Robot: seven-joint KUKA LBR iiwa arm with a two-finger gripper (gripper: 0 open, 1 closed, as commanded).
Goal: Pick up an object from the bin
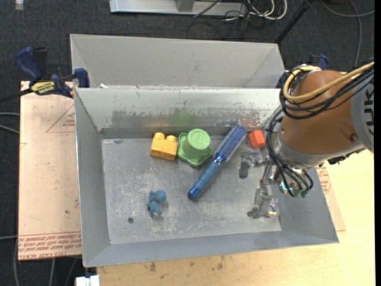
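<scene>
My gripper (254, 189) hangs low over the bin floor at the right side, under the orange wrist cover. Its two metal fingertips stand apart, open, with bare floor between them. A small orange block (256, 138) lies just behind the gripper, by the back wall. A blue hairbrush (215, 162) lies slantwise to the gripper's left, bristle head toward the back and handle toward the middle of the bin. The fingers touch neither of them.
A green round cup-like block (194, 147) and a yellow brick (164, 145) lie side by side near the back wall, left of the brush. A small blue figure (156, 202) lies alone at the front left. The arm comes in over the right wall.
</scene>
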